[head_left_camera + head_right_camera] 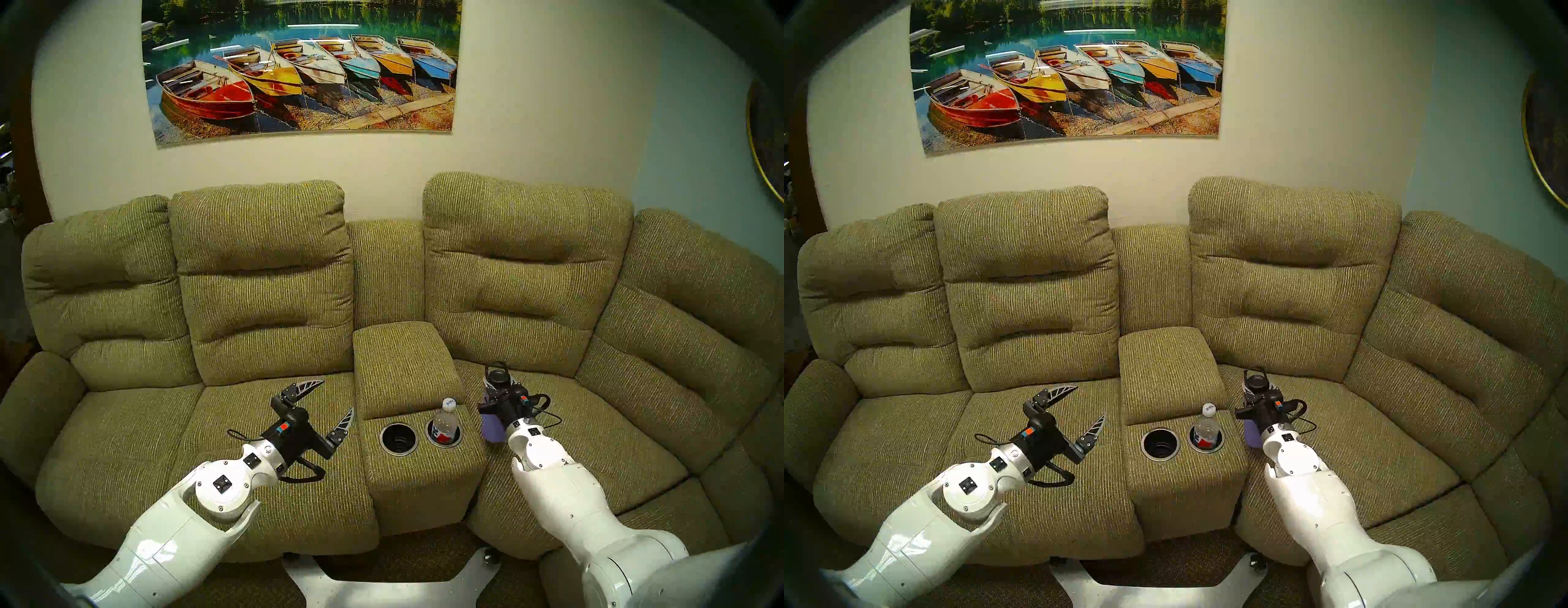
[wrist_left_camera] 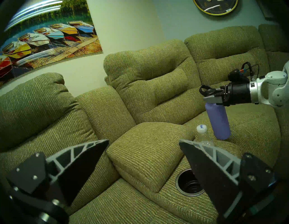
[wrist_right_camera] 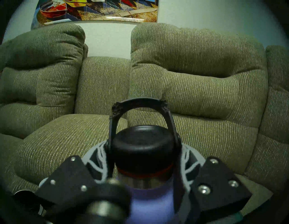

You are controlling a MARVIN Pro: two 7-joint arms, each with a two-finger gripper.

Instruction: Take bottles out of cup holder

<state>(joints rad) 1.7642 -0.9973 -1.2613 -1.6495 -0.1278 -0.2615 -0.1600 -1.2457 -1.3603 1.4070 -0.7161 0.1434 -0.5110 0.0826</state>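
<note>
Head pair: I look down from above onto the sofa (image 1: 263, 297), console (image 1: 407, 382) mid-frame.
Left wrist: low, facing across the console toward the flask (image 2: 218, 120).
Right wrist: pressed close behind the flask's cap (image 3: 143, 147), facing the backrest.
Shared: console, painting (image 1: 301, 63).

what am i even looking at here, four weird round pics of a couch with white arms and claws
It's a two-armed robot facing an olive sofa. Two pictures come from cameras on its head, looking down at its own white arms; the other two sit on each wrist. The right hand is closed around the neck of a lavender flask, held clear of the sofa. The left hand is open and empty. In the middle console, the left cup well is empty; a clear plastic bottle still stands in the right well.
</note>
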